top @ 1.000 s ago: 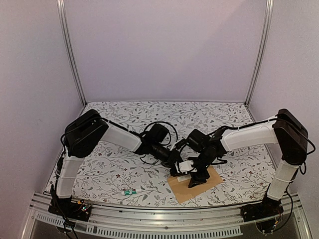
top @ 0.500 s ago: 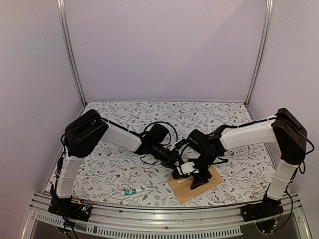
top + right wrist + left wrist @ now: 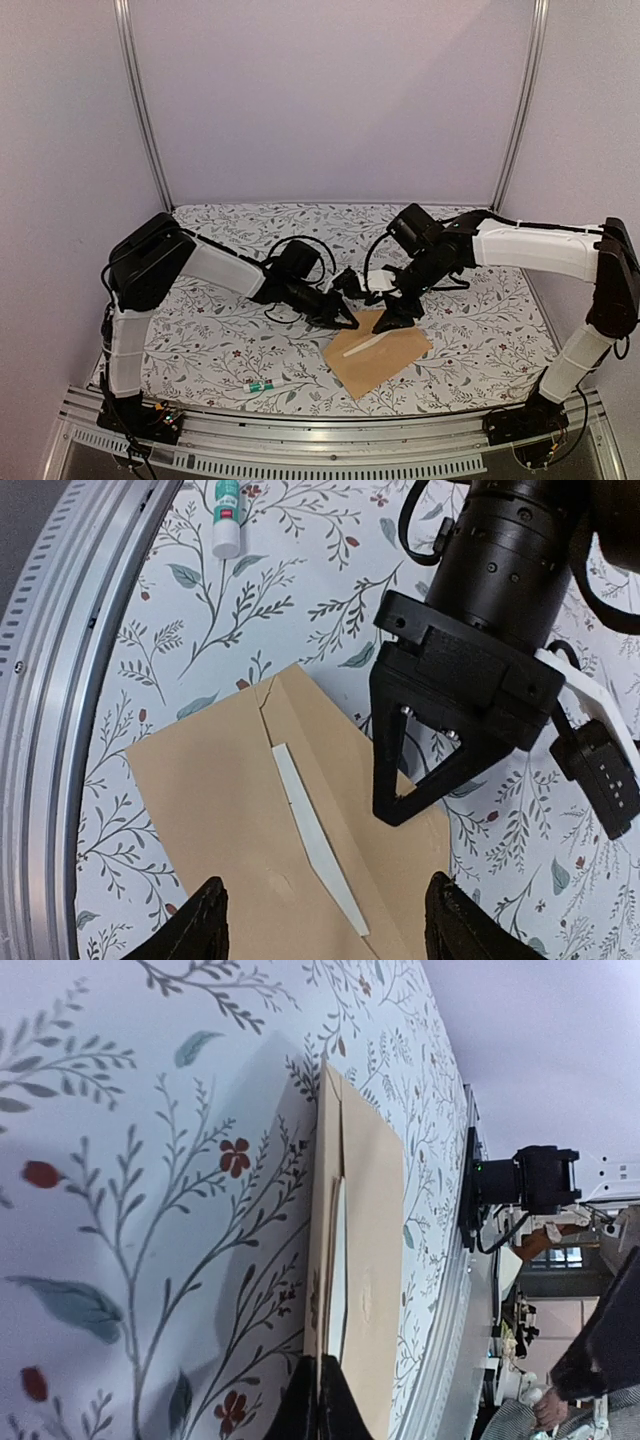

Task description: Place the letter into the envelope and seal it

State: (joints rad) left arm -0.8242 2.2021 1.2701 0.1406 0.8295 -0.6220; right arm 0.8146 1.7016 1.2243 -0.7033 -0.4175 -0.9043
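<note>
Right wrist view looks down on the envelope [image 3: 215,810], lying flat on the floral table [image 3: 300,590]. The letter [image 3: 315,845] is tucked inside it: only a narrow cream strip shows along a slanting seam, and the rest is hidden under the brown paper. The left gripper [image 3: 392,815] has its fingers pressed together into one black point with the envelope's far edge pinched between them near that strip. The right gripper [image 3: 330,930] hangs above the envelope with its fingers spread wide and holds nothing. Seen from the top external camera, the envelope [image 3: 385,355] sits near the table's front edge between the two arms, and a small glue stick [image 3: 260,386] lies well apart to its left.
</note>
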